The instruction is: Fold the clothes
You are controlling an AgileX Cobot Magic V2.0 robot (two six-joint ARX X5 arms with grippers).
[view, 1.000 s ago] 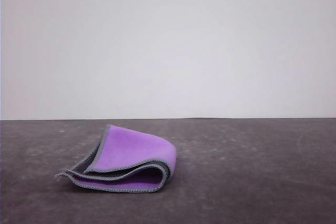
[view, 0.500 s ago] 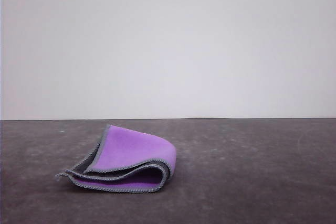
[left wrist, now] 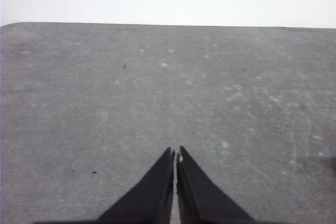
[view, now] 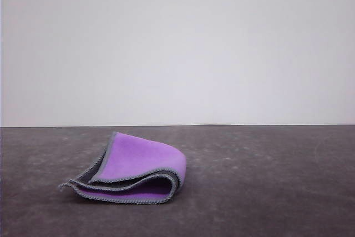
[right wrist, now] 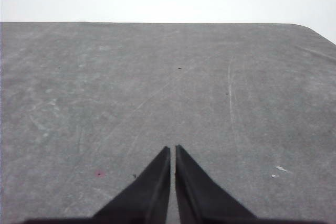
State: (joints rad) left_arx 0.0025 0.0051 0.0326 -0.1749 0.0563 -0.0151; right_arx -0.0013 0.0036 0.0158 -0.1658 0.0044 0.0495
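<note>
Wall: a plain, pale grey-white wall (view: 177, 48) stands behind the table and takes the upper half of the front view; a light strip of it also runs along the far edge in both wrist views.

Table: a dark grey, matt tabletop (view: 266, 181) with faint pale scuffs and specks. In the left wrist view its far corner is rounded, and the same is so in the right wrist view.

Cloth: a small soft cloth, bright purple on the showing face and dark grey on the other, with a grey zigzag-stitched edge (view: 133, 169). It lies on the table left of centre in the front view, folded over on itself into loose layers. The rounded fold is on the right side; the stitched open edges face the camera and run out to a thin point at the left. The upper layer arches up slightly, leaving a dark gap between the layers.

Left gripper: two black, tapering fingers (left wrist: 175, 155) over bare tabletop, their tips drawn together with only a hairline slit between them, nothing held.

Right gripper: the same black wedge-shaped fingers (right wrist: 172, 149) over bare tabletop, tips close together with a very narrow gap, nothing between them.
</note>
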